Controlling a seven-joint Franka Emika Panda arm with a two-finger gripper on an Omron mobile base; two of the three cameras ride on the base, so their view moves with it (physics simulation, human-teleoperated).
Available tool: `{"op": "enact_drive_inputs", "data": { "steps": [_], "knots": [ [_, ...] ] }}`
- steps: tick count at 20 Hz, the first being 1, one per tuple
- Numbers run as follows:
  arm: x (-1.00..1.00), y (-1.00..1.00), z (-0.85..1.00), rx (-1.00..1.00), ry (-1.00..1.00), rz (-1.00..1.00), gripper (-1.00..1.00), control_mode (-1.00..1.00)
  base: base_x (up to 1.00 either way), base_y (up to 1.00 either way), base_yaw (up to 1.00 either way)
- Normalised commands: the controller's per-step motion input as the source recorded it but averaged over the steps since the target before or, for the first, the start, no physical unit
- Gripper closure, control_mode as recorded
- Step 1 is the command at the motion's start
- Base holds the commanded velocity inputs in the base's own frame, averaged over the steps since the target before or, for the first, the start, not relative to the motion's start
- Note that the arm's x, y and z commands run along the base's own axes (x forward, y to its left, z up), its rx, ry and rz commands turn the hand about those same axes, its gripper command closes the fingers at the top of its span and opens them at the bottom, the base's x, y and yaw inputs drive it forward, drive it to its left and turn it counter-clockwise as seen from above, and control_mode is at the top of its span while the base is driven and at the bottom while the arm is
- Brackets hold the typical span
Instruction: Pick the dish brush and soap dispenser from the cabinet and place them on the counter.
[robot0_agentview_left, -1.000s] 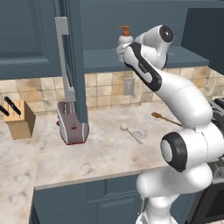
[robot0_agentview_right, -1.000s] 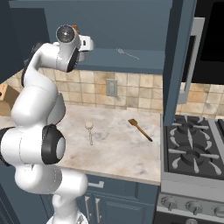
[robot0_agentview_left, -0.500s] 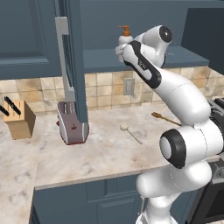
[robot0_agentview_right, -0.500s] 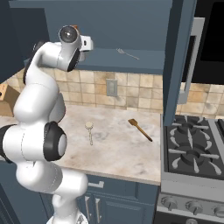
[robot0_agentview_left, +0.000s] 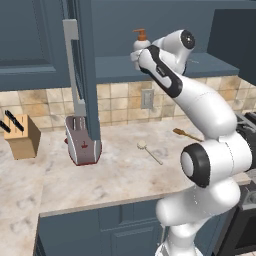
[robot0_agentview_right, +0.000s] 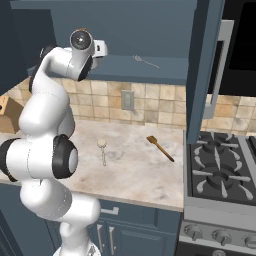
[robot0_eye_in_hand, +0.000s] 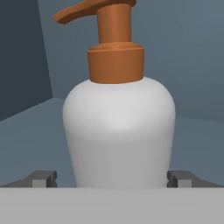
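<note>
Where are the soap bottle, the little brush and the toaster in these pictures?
soap dispenser (robot0_eye_in_hand: 119, 131): hand view, on its white body.
dish brush (robot0_agentview_left: 142, 145): left base view, on its round head.
toaster (robot0_agentview_left: 83, 148): left base view, on its front face.

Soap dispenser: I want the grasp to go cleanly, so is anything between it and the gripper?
Nothing visible is. In the hand view the soap dispenser stands upright on the cabinet shelf, squarely between the open gripper, one fingertip on each side of the bottle, with nothing in the gaps.
</note>
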Motion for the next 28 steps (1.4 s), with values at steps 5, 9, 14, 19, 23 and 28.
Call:
{"op": "enact_drive_inputs", "data": {
  "steps": [5,9,14,19,23,28],
  "knots": [
    [0.10,0.02,-0.03,0.00,-0.04,0.00,-1.00,-1.00,0.00,0.00,0.00],
    [0.02,0.03,0.00,0.00,0.00,0.00,1.00,-1.00,0.00,0.00,0.00],
    [0.00,-0.02,0.00,0.00,0.00,-0.01,1.00,-1.00,0.00,0.00,0.00],
    [-0.13,-0.07,0.05,0.06,-0.04,-0.06,1.00,-1.00,0.00,0.00,0.00],
    [-0.25,-0.13,0.17,0.11,-0.05,-0.04,1.00,-1.00,0.00,0.00,0.00],
    [-0.27,-0.08,0.24,0.09,-0.02,-0.06,1.00,-1.00,0.00,0.00,0.00]
  ]
}}
